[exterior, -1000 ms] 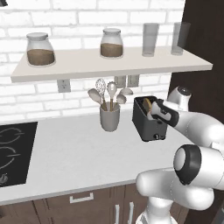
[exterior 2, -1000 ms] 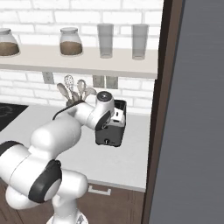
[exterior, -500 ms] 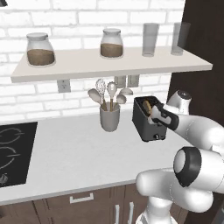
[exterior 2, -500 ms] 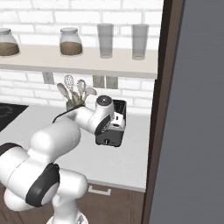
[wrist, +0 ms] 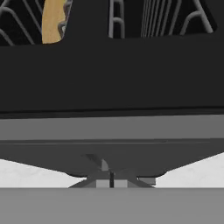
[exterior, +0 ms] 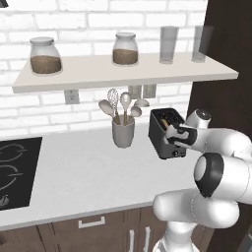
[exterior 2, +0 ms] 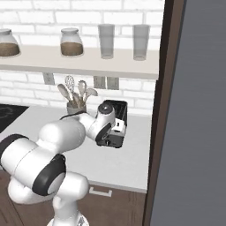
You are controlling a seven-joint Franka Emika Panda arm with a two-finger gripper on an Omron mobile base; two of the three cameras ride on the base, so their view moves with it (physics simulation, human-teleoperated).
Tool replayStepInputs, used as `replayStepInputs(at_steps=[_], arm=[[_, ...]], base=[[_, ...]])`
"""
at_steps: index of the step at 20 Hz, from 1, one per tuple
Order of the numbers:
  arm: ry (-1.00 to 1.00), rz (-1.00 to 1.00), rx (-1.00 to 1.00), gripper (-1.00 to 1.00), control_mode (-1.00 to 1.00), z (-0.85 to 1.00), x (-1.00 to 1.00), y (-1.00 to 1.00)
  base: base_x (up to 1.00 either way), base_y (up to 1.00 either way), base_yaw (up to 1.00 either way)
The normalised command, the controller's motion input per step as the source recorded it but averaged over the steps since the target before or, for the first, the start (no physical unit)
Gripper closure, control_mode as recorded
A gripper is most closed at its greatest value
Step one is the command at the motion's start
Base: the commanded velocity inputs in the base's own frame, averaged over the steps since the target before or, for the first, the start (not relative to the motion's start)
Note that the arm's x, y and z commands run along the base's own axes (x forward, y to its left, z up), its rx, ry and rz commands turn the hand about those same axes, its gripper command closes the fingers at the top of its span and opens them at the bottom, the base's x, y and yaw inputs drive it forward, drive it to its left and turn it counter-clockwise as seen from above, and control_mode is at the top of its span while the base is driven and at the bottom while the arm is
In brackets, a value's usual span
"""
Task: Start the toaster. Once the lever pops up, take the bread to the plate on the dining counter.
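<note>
The toaster (exterior: 166,133) is a small black box with open top slots, standing on the white counter (exterior: 83,177) near its right end, close to the back edge and the white brick wall (exterior: 93,19). A tan slice of bread (exterior: 168,119) sits down in one slot, its edge showing among the wire guides; in the hand view the bread (wrist: 53,19) is a narrow orange-tan strip at the upper left, above the toaster's dark side (wrist: 109,74). The gripper (exterior: 173,134) is pressed up against the toaster's front right side, and I cannot tell whether its fingers are spread or closed. A grey utensil cup (exterior: 123,133) with spoons and a whisk stands just left of the toaster. A black cooktop (exterior: 15,170) lies at the counter's left end. Above, a shelf (exterior: 123,71) carries two jars and two glasses. A dark tall panel (exterior 2: 161,110) rises at the counter's right end.
</note>
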Motion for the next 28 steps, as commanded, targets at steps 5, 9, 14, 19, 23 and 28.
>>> replayStepInputs(at_steps=[5, 9, 14, 19, 23, 28], arm=[[-0.04, 0.0, 0.04, 1.0, -1.0, -0.4, -0.18, 0.31], [0.0, 0.0, 0.0, 1.0, -1.0, 0.47, -0.69, 0.01], [0.0, 0.0, -0.08, 1.0, -1.0, 0.96, -0.45, 0.24], [-0.05, 0.0, -0.03, 1.0, -1.0, 0.88, -0.25, 0.16], [-0.02, 0.0, -0.01, 1.0, -1.0, 0.61, 0.0, 0.07], [-0.03, 0.0, 0.0, 1.0, -1.0, 0.16, 0.0, 0.02]], base=[[0.0, 0.0, 0.0], [0.0, 0.0, 0.0], [0.0, 0.0, 0.0], [0.0, 0.0, 0.0], [0.0, 0.0, 0.0], [0.0, 0.0, 0.0]])
